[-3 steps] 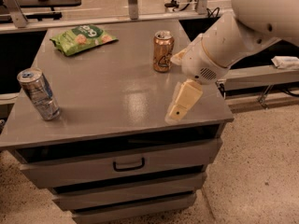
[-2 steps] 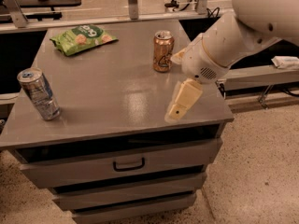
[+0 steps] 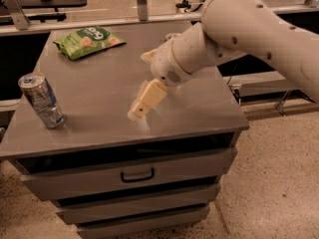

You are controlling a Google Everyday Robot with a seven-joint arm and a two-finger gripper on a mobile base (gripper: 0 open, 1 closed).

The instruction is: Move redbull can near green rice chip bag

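The redbull can (image 3: 42,101) stands upright near the front left corner of the counter (image 3: 199,111), well apart from the green rice chip bag (image 3: 88,41), which lies flat at the back left. The slim can is likely light, stiff, smooth and easily tipped, so it is best gripped around its middle. The gripper (image 3: 144,102) hovers over mid-counter, touching neither; its jaws stand wide open.

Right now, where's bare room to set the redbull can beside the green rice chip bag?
Bare cabinet top lies in front of the green rice chip bag, toward the redbull can. The gripper and arm crowd the middle.
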